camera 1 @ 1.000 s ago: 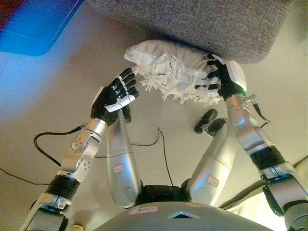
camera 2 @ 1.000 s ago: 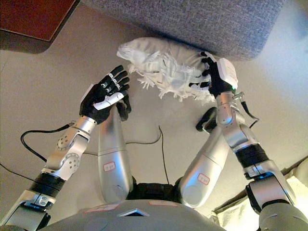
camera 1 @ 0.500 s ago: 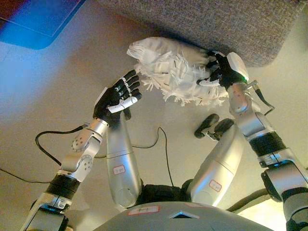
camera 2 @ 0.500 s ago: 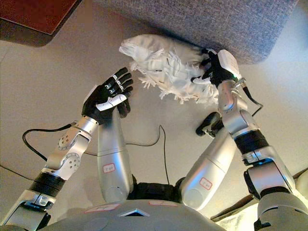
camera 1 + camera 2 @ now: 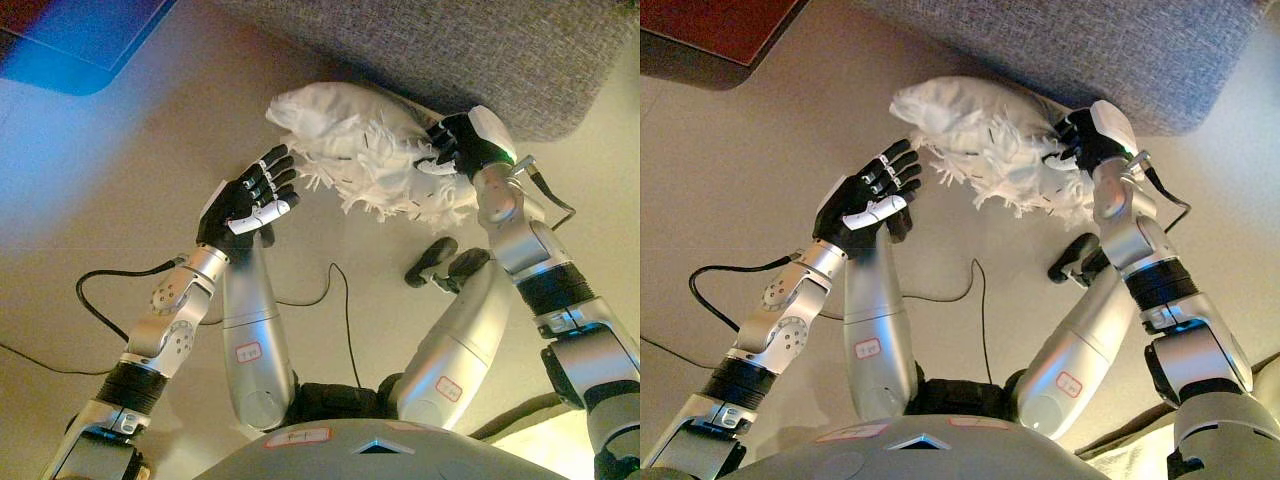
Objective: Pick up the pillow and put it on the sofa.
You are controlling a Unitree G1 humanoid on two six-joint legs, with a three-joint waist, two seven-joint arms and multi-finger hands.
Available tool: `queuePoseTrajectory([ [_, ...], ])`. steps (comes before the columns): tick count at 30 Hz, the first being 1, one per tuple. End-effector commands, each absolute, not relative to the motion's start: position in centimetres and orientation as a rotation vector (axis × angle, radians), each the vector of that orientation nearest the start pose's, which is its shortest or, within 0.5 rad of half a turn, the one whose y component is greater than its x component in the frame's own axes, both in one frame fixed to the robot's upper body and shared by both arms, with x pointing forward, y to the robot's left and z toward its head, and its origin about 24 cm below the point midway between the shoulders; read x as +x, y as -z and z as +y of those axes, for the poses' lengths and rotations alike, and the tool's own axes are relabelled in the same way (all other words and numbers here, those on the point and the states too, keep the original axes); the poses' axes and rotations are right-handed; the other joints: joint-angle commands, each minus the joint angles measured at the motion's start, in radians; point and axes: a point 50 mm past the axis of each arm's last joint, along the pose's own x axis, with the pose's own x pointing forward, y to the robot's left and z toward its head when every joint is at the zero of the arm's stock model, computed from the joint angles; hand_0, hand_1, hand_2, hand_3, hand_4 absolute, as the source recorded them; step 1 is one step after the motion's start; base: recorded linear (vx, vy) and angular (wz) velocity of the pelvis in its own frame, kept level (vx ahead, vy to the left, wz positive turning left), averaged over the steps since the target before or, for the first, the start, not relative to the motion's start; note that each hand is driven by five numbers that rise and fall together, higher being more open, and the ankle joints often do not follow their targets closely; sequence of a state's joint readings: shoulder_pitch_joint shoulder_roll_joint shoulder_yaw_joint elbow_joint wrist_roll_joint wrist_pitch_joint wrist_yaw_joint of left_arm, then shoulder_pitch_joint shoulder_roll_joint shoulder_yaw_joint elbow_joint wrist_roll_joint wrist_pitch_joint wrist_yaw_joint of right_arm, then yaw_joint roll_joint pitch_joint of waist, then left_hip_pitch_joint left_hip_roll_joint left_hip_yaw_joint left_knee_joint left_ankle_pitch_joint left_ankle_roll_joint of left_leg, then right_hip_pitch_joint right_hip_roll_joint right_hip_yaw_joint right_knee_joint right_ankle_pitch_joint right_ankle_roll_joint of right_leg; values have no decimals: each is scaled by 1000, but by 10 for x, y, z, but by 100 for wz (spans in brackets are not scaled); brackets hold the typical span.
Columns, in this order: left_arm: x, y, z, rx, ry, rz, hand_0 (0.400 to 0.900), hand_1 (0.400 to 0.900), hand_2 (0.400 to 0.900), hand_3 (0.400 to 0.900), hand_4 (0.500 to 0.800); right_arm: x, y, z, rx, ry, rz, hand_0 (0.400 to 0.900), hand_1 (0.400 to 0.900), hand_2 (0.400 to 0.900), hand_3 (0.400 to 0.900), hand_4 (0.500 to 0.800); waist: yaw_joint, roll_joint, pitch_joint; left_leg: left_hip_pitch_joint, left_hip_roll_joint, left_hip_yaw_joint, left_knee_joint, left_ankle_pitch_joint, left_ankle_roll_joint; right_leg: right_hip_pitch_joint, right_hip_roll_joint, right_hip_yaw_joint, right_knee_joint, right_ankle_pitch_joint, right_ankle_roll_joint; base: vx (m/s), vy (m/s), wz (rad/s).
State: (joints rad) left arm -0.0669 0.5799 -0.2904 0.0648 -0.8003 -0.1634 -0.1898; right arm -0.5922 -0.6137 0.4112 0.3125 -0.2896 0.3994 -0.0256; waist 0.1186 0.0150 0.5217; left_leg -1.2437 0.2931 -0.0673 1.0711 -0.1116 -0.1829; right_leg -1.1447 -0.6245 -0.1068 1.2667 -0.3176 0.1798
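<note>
Nearest, the left hand (image 5: 247, 202) is spread with relaxed fingers just short of the pillow (image 5: 365, 155), not touching it. The right hand (image 5: 462, 145) pinches the pillow's far edge. White, crumpled and shaggy-fringed, the pillow lies just before the grey sofa (image 5: 470, 50).

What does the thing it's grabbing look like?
Find the big grey fabric sofa at the top. Just below its edge, on the beige floor, is a white pillow with shaggy fringe, pinched by the right hand; nothing else is white and tufted.
</note>
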Motion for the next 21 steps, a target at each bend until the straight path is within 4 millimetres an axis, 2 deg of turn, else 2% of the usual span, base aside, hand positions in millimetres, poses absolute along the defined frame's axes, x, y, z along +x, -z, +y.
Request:
queuePoseTrajectory([
  [1, 253, -90, 166, -262, 497, -182, 900, 900, 900, 900, 800, 354, -115, -199, -1052, -26, 106, 400, 400, 400, 400, 500, 39, 35, -2, 70, 56, -4, 81, -180, 18, -65, -2, 38, -112, 160, 10, -16, 6, -5],
  [12, 253, -89, 167, -279, 467, -188, 900, 900, 900, 900, 800, 355, -121, -196, -1001, 0, 41, 400, 400, 400, 400, 500, 42, 34, -2, 96, 56, 10, 61, -174, 24, -29, 5, 12, -130, 161, 5, -2, 0, -1],
  [21, 254, -85, 173, -315, 396, -172, 900, 900, 900, 900, 800, 349, -142, -188, -946, 28, -139, 400, 400, 400, 400, 500, 36, 26, -2, 251, 52, 53, -106, -120, 20, 144, 44, -61, -281, 200, 11, -12, -14, -4],
])
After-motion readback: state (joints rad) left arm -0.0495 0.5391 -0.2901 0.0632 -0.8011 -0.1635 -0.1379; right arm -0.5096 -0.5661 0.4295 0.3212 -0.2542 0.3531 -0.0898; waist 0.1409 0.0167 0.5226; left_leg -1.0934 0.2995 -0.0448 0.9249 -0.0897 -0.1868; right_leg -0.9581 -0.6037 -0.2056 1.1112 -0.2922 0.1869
